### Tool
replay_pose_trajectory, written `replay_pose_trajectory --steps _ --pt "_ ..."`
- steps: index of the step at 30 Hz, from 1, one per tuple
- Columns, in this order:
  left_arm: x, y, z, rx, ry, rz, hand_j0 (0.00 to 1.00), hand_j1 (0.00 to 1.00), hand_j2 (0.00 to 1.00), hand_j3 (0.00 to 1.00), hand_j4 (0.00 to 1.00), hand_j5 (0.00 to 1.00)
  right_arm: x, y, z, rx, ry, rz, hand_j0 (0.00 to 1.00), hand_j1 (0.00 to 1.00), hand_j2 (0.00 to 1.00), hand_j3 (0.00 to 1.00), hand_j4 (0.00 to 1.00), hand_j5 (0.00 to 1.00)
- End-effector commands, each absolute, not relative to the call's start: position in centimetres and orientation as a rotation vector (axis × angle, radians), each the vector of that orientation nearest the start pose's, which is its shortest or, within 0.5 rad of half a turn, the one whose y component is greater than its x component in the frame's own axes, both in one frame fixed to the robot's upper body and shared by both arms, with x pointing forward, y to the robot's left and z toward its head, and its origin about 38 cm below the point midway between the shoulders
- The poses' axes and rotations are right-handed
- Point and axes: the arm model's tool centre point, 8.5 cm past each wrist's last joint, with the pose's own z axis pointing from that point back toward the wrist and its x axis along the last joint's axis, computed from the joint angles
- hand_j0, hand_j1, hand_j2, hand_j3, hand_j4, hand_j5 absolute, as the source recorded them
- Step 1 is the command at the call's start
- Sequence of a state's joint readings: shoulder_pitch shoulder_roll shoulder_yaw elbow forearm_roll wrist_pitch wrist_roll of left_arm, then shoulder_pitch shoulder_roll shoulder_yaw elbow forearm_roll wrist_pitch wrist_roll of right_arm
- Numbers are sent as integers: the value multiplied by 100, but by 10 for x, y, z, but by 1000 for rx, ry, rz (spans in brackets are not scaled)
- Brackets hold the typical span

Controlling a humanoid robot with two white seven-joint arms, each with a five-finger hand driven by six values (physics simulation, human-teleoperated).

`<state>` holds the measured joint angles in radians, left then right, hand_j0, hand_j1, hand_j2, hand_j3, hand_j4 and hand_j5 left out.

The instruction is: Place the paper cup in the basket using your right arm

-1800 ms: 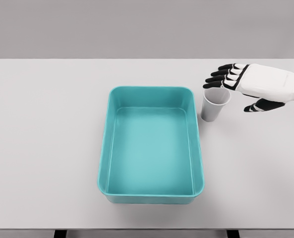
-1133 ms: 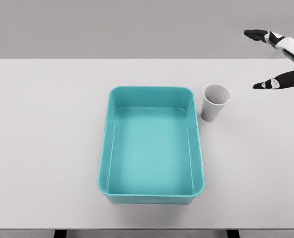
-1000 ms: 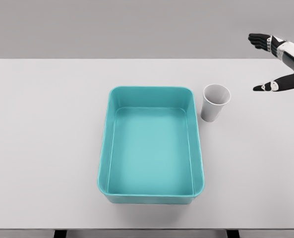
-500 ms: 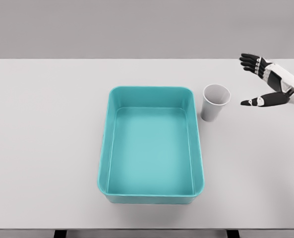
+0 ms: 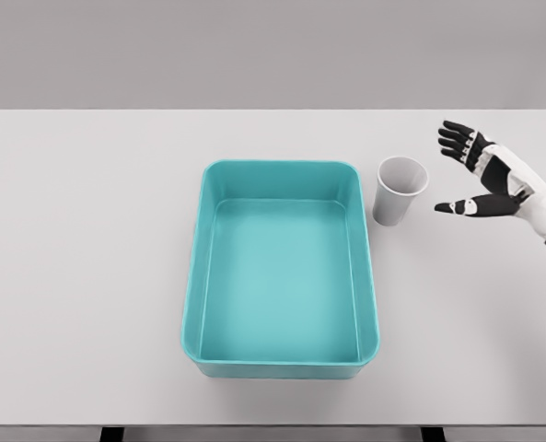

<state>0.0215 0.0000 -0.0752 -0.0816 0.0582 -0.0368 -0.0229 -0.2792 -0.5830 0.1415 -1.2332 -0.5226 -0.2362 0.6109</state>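
Note:
A white paper cup (image 5: 399,191) stands upright on the table, just right of the teal basket (image 5: 282,268), whose inside holds nothing. My right hand (image 5: 458,173) hovers a short way to the right of the cup, palm turned toward it, fingers spread and thumb apart, holding nothing. A small gap separates the fingertips (image 5: 449,138) from the cup. The left arm is out of view.
The white table (image 5: 88,258) reaches from the left edge to the right edge of the view, with its front edge near the bottom. A plain grey wall lies behind it.
My right hand pulled away from the cup toward the upper right, then came back down and leftward; it now sits lower and closer to the cup. Cup and basket have not moved.

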Motion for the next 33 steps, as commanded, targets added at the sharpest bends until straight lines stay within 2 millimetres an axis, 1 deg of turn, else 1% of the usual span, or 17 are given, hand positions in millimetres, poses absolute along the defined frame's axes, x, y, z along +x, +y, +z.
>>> replay_pose_trajectory --steps 1,2,5,9,13,14,18,20,33 --pt "18 268 -263 58 -95 -22 100 100 100 100 100 100 420 -382 127 296 -1619 571 100 100 100 100 100 100" --pt "18 268 -263 58 -95 -22 100 100 100 100 100 100 420 -375 123 313 -1617 566 100 100 100 100 100 100" --pt "18 268 -263 58 -95 -22 100 100 100 100 100 100 421 -370 114 329 -1607 547 100 100 100 100 100 100" --pt "19 268 -263 58 -97 -22 100 100 100 100 100 100 421 -369 111 333 -1603 539 100 100 100 100 100 100" --pt "19 268 -263 58 -97 -22 100 100 100 100 100 100 421 -364 101 350 -1591 515 100 100 100 100 100 100" --pt "18 268 -263 58 -95 -22 100 100 100 100 100 100 421 -359 99 361 -1591 506 100 100 100 100 100 100" --pt "18 268 -263 58 -95 -22 100 100 100 100 100 100 421 -355 95 372 -1585 506 100 100 100 100 100 100" --pt "19 268 -263 58 -97 -22 100 100 100 100 100 100 421 -354 88 376 -1572 490 100 100 100 100 100 100" --pt "18 268 -263 58 -95 -22 100 100 100 100 100 100 421 -347 84 389 -1564 492 100 100 100 100 100 100"
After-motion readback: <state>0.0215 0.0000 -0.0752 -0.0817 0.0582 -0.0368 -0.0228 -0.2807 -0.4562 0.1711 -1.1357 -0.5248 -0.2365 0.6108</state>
